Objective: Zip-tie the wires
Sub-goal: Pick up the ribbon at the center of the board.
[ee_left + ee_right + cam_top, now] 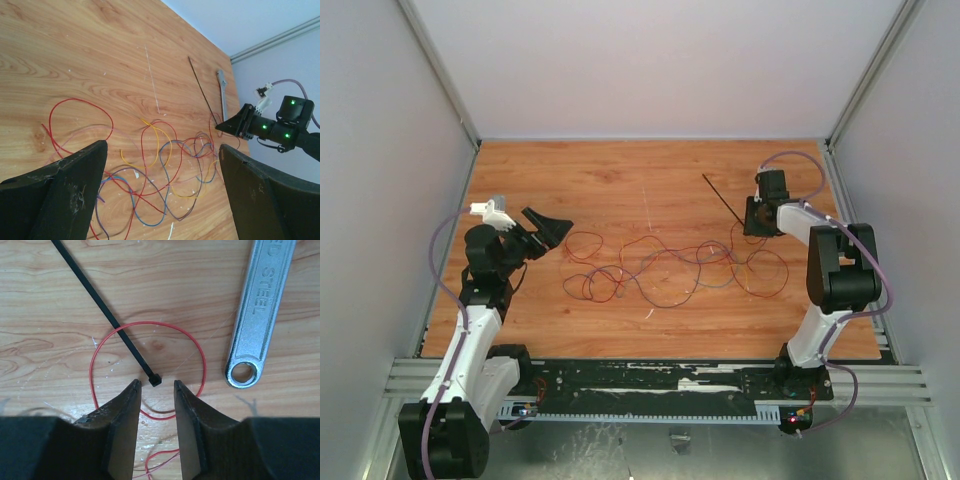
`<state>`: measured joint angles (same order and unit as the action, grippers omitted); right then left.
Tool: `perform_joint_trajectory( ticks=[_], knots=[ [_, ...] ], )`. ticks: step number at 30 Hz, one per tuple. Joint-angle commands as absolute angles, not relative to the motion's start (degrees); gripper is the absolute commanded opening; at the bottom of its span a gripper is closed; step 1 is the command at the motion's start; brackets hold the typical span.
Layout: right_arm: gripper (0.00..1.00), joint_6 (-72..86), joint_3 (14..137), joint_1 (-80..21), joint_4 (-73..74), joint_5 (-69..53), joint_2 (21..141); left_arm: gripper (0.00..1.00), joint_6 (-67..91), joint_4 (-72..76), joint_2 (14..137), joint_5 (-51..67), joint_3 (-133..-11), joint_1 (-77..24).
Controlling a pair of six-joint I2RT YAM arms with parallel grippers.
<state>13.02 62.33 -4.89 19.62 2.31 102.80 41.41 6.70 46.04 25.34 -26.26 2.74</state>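
Observation:
The wires (670, 265) lie in a loose tangle of red, dark red and purplish loops on the wooden table; they also show in the left wrist view (165, 165). The zip tie (720, 198) lies straight at the back right, its head (155, 381) inside a red wire loop (150, 324). My right gripper (155, 384) is low over the table, open, with its fingertips on either side of the zip tie's head, not closed on it. My left gripper (550, 228) is wide open and empty, held above the table left of the wires.
A silver adjustable wrench (257, 305) lies right of the zip tie, close to my right gripper; it also shows in the left wrist view (222, 95). Grey walls enclose the table (620, 170) on the left, back and right.

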Motion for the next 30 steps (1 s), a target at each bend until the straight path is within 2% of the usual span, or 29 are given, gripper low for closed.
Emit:
perform_joint_trajectory(
  ticks=[1,18,26,30],
  knots=[
    [0.33,11.54,62.46,-5.18,18.32,3.76,103.70,0.98,41.22,8.61,45.97,26.19,-25.49,2.29],
    [0.19,10.21,62.84,-5.64,18.37,5.20,105.69,0.98,41.14,8.61,46.06,26.17,-25.29,2.29],
    [0.01,9.72,61.15,-6.36,20.42,6.72,101.25,0.98,41.33,8.59,45.73,26.37,-25.41,2.29],
    [0.00,9.82,60.09,-6.35,22.36,4.82,96.77,0.98,41.40,8.61,45.62,26.45,-25.42,2.29]
  ],
)
